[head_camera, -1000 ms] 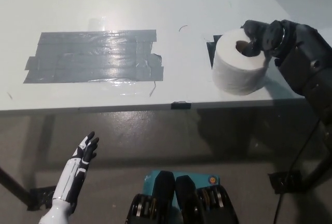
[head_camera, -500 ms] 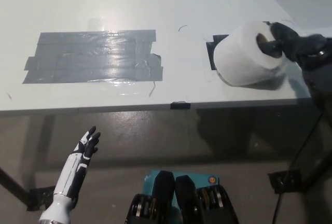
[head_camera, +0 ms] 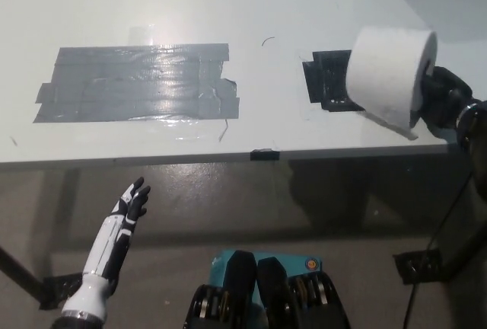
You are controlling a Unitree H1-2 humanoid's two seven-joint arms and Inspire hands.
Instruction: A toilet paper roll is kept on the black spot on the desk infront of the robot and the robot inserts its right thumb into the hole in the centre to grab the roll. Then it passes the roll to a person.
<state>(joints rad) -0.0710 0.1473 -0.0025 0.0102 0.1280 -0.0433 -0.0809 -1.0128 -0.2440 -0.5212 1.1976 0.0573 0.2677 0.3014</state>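
The right hand (head_camera: 445, 104) grips the toilet roll (head_camera: 389, 75) above the desk (head_camera: 251, 1); the left hand (head_camera: 122, 226) hangs open; next comes handing it over.

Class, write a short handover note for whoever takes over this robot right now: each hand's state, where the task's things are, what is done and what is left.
Right hand: shut on the toilet paper roll, gripping it from the far-right end; the roll is tipped on its side and lifted off the desk.
Left hand: open, resting below the desk edge at lower left.
Black spot: now uncovered, left of the roll.
Done: roll grabbed and raised.
Left: pass it to a person; none is in view.
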